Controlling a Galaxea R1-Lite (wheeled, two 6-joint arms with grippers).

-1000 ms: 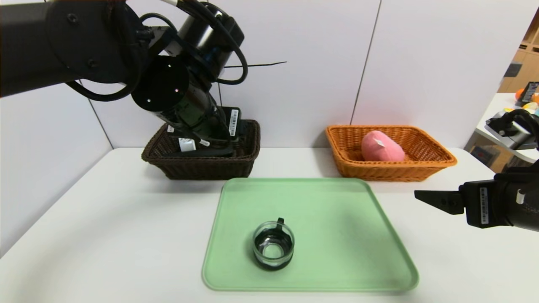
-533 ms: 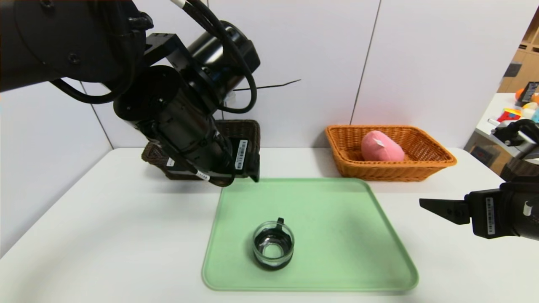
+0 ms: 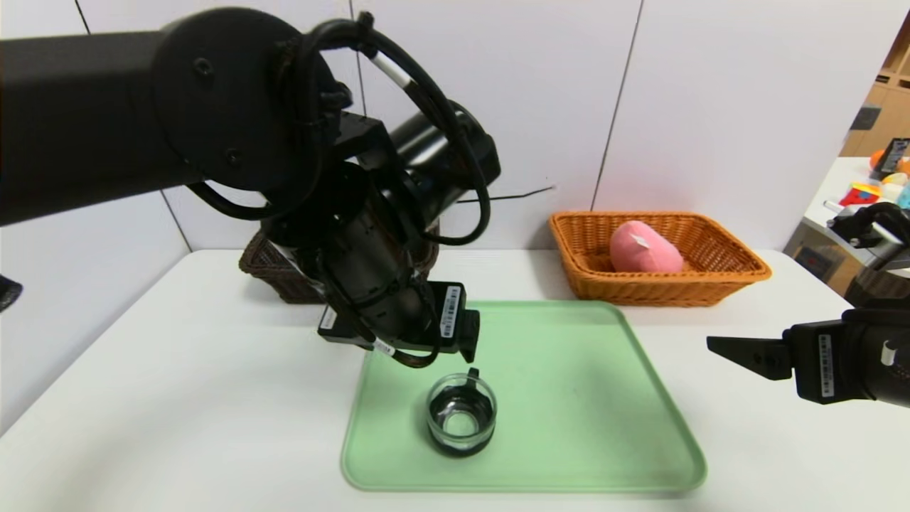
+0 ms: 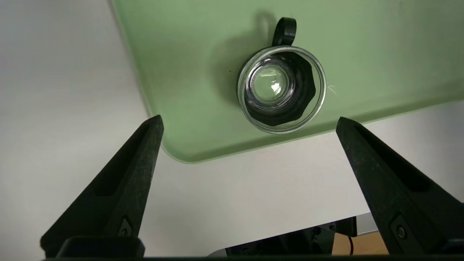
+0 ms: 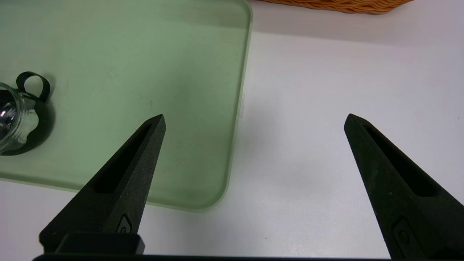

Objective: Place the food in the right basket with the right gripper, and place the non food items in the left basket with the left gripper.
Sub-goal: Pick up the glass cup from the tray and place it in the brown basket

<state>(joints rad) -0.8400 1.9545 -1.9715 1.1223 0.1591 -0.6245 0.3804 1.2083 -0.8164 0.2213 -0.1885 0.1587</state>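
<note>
The clear glass cup (image 3: 461, 414) with its black handle stands upright on the green tray (image 3: 569, 370). My left gripper (image 3: 466, 345) is open just above and behind it. In the left wrist view the cup (image 4: 281, 88) lies beyond the spread fingertips of that gripper (image 4: 249, 119), which holds nothing. The pink peach (image 3: 643, 249) lies in the orange-tan basket (image 3: 739, 274). My left arm covers most of the dark brown basket (image 3: 277, 274), so the white disc and black case are hidden. My right gripper (image 3: 739, 352) hovers open and empty right of the tray, as the right wrist view confirms (image 5: 254, 116).
The tray (image 5: 145, 54) takes up the middle of the white table (image 3: 178, 398). A wall runs close behind both baskets. A side table with clutter (image 3: 874, 206) stands at the far right.
My left arm has come away from the dark basket, forward and down over the tray, and is still moving, now just behind the cup. The right gripper has drawn back slightly.
</note>
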